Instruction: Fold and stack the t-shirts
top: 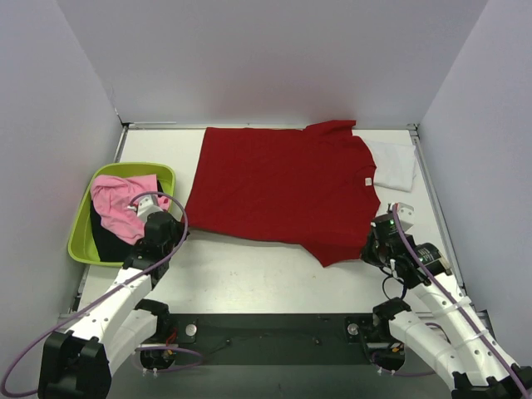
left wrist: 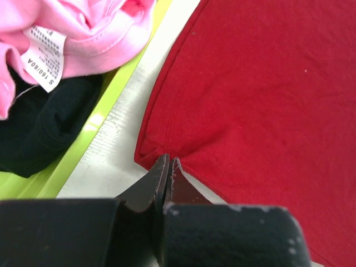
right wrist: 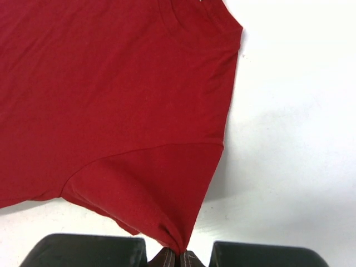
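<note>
White table (top: pixel 249 278), grey walls (top: pixel 274 58) on three sides. The deep red t-shirt (top: pixel 283 187) lies spread flat across the middle of the top view, hem to the left and collar to the right. The white t-shirt (top: pixel 397 165) sits folded at the upper right, with its left edge beside the red one's collar. The lime-green tub (top: pixel 81 243) is at the left edge, with the pink t-shirt (top: pixel 116 204) bunched on top of the black t-shirt (top: pixel 108 241) inside it.

The left gripper (left wrist: pixel 168 167) has its fingers pressed together on the red shirt's lower-left hem corner, right beside the tub rim; cloth puckers at the pinch. The right gripper (right wrist: pixel 179 257) is clamped on the tip of the near sleeve, at the bottom centre of the right wrist view, and the fabric gathers to a point between the fingers. Both holds are raised off the table.

Handling, judged: thin knit, light and limp with no stiffness. It will probably sag between the two held points and drag on the table instead of lifting as a sheet. It isn't fragile. There is some slip risk, since each pinch takes only a small bite of cloth. The best holds look like the hemmed edges and corners, where doubled fabric gives the fingers more to bite. The hem corner and sleeve tip on the near edge suit folding that side over toward the far edge. Pink and black are crumpled, so they would likely need shaking out first.
</note>
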`<state>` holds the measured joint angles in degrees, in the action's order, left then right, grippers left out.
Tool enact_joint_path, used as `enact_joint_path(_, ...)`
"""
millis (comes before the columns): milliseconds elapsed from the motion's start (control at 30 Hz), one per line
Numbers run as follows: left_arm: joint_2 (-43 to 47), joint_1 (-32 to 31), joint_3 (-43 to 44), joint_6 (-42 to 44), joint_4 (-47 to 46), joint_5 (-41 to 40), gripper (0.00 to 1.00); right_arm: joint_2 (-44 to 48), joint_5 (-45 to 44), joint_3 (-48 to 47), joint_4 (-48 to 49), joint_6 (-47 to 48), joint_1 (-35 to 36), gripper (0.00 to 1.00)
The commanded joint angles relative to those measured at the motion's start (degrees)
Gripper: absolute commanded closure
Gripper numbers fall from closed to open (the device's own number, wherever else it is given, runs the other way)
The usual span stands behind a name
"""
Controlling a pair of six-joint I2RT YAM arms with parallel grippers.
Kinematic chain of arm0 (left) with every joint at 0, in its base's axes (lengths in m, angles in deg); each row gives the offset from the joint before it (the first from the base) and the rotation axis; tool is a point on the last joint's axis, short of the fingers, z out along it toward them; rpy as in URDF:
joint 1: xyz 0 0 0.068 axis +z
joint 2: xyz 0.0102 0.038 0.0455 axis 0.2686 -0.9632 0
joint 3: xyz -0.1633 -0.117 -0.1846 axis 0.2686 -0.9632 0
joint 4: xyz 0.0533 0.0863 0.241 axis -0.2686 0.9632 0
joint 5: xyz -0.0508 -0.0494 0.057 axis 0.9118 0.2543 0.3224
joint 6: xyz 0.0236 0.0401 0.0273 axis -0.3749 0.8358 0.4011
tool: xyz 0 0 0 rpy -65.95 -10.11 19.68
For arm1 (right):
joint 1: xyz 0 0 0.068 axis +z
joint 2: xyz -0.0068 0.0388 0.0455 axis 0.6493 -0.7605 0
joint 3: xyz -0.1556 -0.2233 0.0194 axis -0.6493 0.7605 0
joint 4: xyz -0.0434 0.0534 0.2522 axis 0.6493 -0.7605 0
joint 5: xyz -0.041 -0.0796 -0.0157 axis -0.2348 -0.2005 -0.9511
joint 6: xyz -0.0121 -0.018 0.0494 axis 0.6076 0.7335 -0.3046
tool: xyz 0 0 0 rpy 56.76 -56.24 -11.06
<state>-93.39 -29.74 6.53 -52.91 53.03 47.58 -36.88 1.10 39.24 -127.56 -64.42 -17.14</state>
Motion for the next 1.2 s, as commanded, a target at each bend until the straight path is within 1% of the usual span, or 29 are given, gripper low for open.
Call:
enact_joint_path(0, 0.2, 0.1, 0.7, -1.1, 0.7, -0.1, 1.0, 1.5, 0.9, 0.0, -4.8, -2.2, 0.7, 1.0)
enact_joint_path(33, 0.5, 0.2, 0.5, -1.3, 0.8, 0.3, 1.0, 1.9, 1.2, 0.6, -5.3, -2.7, 1.3, 1.0)
enact_joint_path(67, 1.4, 0.2, 0.0, -1.6, 1.2, 0.6, 1.0, 2.3, 1.3, 0.8, -5.7, -3.2, 1.6, 0.97)
enact_joint_path(100, 1.9, 0.2, -0.3, -2.2, 1.9, 0.6, 1.0, 3.1, 1.7, 1.1, -5.9, -4.0, 2.0, 0.81)
enact_joint_path(133, 2.5, 0.2, -0.5, -2.4, 2.4, 0.6, 1.0, 3.6, 1.7, 1.2, -6.3, -4.4, 2.7, 0.7)
enact_joint_path(167, 3.8, 0.1, -0.8, -2.7, 3.0, 0.6, 1.0, 3.9, 1.6, 1.0, -6.5, -4.6, 2.9, 0.56)
enact_joint_path(200, 4.6, 0.2, -0.8, -3.4, 4.3, 0.6, 1.0, 4.1, 1.4, 0.6, -6.7, -4.4, 3.1, 0.37)
enact_joint_path(233, 5.3, 0.2, -0.8, -3.7, 4.9, 0.6, 0.93, 3.9, 0.7, -0.1, -6.9, -4.1, 3.1, 0.31)
enact_joint_path(267, 6.7, 0.0, -0.5, -3.9, 5.6, 0.6, 0.65, 3.7, 0.1, -2.3, -6.9, -3.8, 3.3, 0.24)
enact_joint_path(300, 7.4, 0.1, 0.2, -4.1, 6.3, 0.6, 0.54, 2.5, -0.3, -3.4, -6.9, -3.4, 3.3, 0.14)
enact_joint_path(333, 8.0, 0.0, 0.8, -4.2, 6.6, 0.6, 0.48, 1.9, -1.3, -4.8, -6.3, -2.6, 3.3, 0.11)
enact_joint_path(367, 8.9, 0.1, 1.6, -4.2, 6.9, 0.6, 0.42, 0.9, -1.9, -7.6, -5.9, -2.0, 3.5, 0.1)
enact_joint_path(433, 8.9, 0.1, 4.2, -4.0, 6.5, -0.2, 0.38, -2.6, -3.4, -9.8, -3.0, -0.6, 3.5, 0.08)
enact_joint_path(467, 7.9, 0.1, 5.0, -3.9, 6.2, -0.7, 0.36, -4.0, -4.0, -10.3, -1.1, 0.0, 3.5, 0.07)
enact_joint_path(500, 7.1, 0.0, 5.9, -3.8, 5.1, -0.8, 0.31, -7.3, -3.8, -11.3, 0.7, 0.8, 3.5, 0.06)
enact_joint_path(533, 5.9, 0.1, 7.5, -3.7, 4.3, -0.6, 0.29, -9.4, -3.6, -11.9, 3.8, 1.2, 3.5, 0.05)
enact_joint_path(567, 2.9, 0.1, 8.6, -3.7, 3.7, -0.7, 0.28, -11.5, -3.1, -12.4, 5.4, 1.9, 3.6, 0.05)
enact_joint_path(600, 1.2, 0.0, 9.4, -3.7, 2.1, -0.3, 0.24, -15.4, -2.8, -12.8, 7.4, 2.3, 3.7, 0.06)
enact_joint_path(633, -0.8, 0.1, 11.4, -3.7, 0.9, 0.5, 0.24, -17.2, -2.5, -12.9, 11.1, 2.6, 3.7, 0.06)
enact_joint_path(667, -4.8, 0.1, 12.2, -3.7, -1.5, 0.6, 0.23, -19.2, -1.9, -13.2, 13.0, 3.6, 3.6, 0.06)
enact_joint_path(700, -6.9, 0.0, 12.9, -3.2, -4.4, 1.5, 0.23, -22.8, -1.2, -13.5, 14.8, 4.0, 3.7, 0.06)
enact_joint_path(733, -9.3, 0.1, 13.7, -3.0, -6.1, 4.0, 0.23, -24.7, -1.7, -14.1, 17.9, 4.2, 3.5, 0.06)
enact_joint_path(767, -13.9, 0.1, 15.9, -3.1, -8.5, 4.4, 0.23, -26.7, -2.1, -14.9, 18.7, 4.7, 3.4, 0.06)
enact_joint_path(833, -18.6, 0.0, 18.6, -2.8, -10.5, 6.1, 0.24, -32.4, -4.1, -17.5, 20.6, 5.9, 2.8, 0.06)
enact_joint_path(867, -23.2, 0.0, 21.5, -2.7, -11.5, 6.6, 0.24, -33.9, -4.1, -18.1, 21.4, 6.1, 2.4, 0.06)
enact_joint_path(900, -25.4, -0.1, 23.2, -2.2, -11.2, 7.0, 0.25, -37.0, -2.5, -18.8, 22.2, 6.1, 1.8, 0.06)
enact_joint_path(967, -31.0, -0.3, 27.5, -1.0, -10.5, 8.1, 0.25, -39.7, -1.7, -20.5, 24.4, 6.1, 0.6, 0.06)
enact_joint_path(1000, -32.4, -0.3, 28.4, -0.9, -10.6, 8.2, 0.25, -42.6, -1.6, -21.1, 24.9, 6.1, 0.5, 0.06)
enact_joint_path(1167, -39.6, -0.4, 32.1, 0.5, -9.0, 8.1, 0.25, -49.6, 1.1, -22.6, 27.8, 6.3, 0.6, 0.06)
